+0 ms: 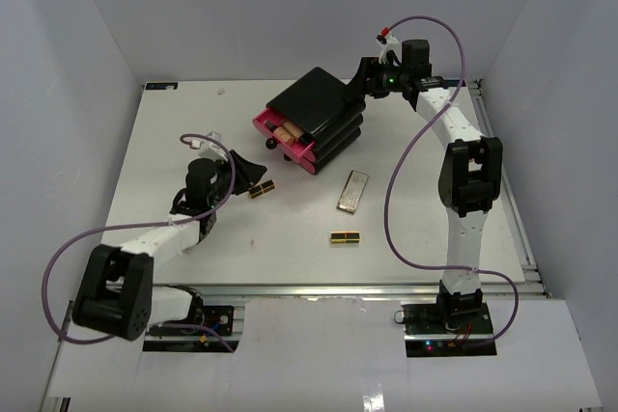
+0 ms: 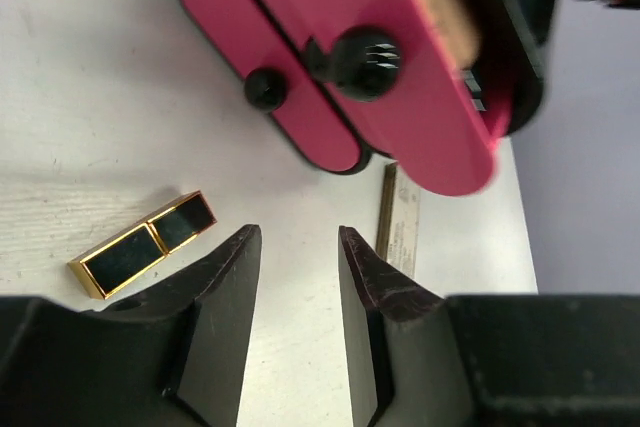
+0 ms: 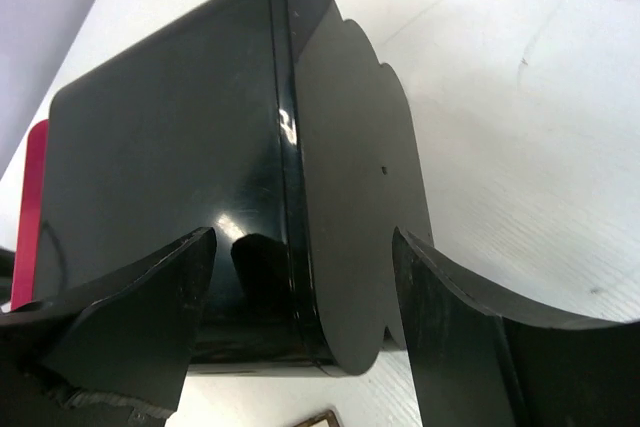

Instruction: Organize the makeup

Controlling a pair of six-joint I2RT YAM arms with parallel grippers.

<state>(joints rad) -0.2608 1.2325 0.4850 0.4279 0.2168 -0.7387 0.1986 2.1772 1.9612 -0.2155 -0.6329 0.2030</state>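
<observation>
1. My left gripper (image 2: 297, 237) hangs empty, fingers narrowly parted. A black-and-gold lipstick (image 2: 145, 244) lies just beside its left finger, and the palette (image 2: 400, 232) lies just ahead of its right.
2. My right gripper (image 3: 300, 247) gapes wide, with the black drawer box (image 3: 170, 147) directly ahead.

No lettering, number, brand or sign is showing clearly enough to read in any of the views. In the left wrist view, the flat beige-metallic rectangular palette (image 2: 402, 232) is showing what may be faint print along its face, but it is too blurred and too small to make out.
</observation>
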